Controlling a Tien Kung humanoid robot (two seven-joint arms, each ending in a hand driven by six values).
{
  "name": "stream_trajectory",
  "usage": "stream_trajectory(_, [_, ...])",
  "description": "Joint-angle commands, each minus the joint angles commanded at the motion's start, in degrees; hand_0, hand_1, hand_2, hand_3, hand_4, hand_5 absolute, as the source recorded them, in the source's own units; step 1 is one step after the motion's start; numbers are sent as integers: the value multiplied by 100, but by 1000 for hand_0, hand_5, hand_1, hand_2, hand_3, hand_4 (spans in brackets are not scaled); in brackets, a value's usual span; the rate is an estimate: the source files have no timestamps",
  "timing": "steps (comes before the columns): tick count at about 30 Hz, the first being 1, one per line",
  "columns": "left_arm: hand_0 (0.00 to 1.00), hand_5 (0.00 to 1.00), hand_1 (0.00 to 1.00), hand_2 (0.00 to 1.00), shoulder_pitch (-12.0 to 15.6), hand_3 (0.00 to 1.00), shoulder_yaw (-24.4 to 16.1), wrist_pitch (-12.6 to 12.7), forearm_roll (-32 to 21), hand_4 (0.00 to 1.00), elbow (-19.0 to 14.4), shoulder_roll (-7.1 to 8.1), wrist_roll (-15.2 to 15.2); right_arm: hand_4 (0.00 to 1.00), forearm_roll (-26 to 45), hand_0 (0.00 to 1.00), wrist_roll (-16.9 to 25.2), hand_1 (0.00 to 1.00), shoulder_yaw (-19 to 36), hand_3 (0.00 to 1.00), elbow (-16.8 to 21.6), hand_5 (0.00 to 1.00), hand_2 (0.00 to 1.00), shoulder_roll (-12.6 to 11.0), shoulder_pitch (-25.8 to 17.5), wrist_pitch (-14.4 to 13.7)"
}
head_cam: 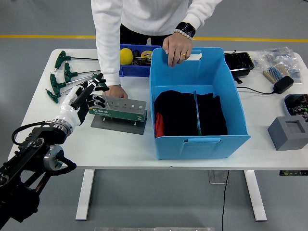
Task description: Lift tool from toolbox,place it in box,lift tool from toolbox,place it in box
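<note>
By the look of it no tool lies in the blue box (pixel 238 115) at three o'clock, while the green toolbox (pixel 120 111) waits at nine o'clock, the left hand (pixel 88 97) beside it partly open and empty.

1. We see the left hand (pixel 89 97) with fingers partly curled and empty, just left of the green toolbox (pixel 120 110) on the worktop (pixel 43 120).
2. We see black cloth lying in the blue box (pixel 198 144).
3. We see a person's hand (pixel 177 49) gripping the box's far rim; the other hand (pixel 115 91) rests behind the toolbox.
</note>
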Motion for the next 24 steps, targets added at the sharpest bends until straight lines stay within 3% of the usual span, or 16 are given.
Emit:
stream_trajectory(2, [216, 672, 272, 607, 104, 659, -83, 116, -484, 826, -3, -61, -143, 834, 16, 618, -1, 590, -6, 574, 0, 688, 668, 9, 3, -1])
stream_trajectory(3, [342, 661, 475, 656, 138, 690, -107, 151, -745, 825, 9, -83, -195, 834, 21, 617, -2, 591, -10, 574, 0, 691, 674, 12, 5, 0])
stream_trajectory(8, [342, 661, 475, 656, 300, 690, -143, 274, -1937, 825, 144, -156, -394, 834, 66, 617, -4, 591, -49, 574, 0, 691, 674, 28, 11, 3])
stream_trajectory(9, [382, 661, 504, 672, 321, 754, -139, 298, -2184, 826, 160, -160, -410, 833, 70, 618, -5, 590, -51, 573, 0, 691, 675, 31, 10, 3])
stream_trajectory(13, [382, 661, 504, 672, 377, 754, -53, 350, -2893, 826, 253, -178, -432, 833, 90, 618, -11, 590, -76, 573, 0, 691, 675, 39, 5, 6])
stream_trajectory(17, [379, 683, 509, 673, 323, 786, 71, 316, -3220, 817, 341, -202, -449, 833, 93, 618, -20, 590, -107, 573, 0, 690, 675, 49, 1, 12])
stream_trajectory(24, [370, 713, 508, 674, 115, 791, 139, 378, -3168, 825, 492, -274, -448, 832, 84, 618, -30, 590, -135, 573, 0, 690, 677, 54, -3, 17])
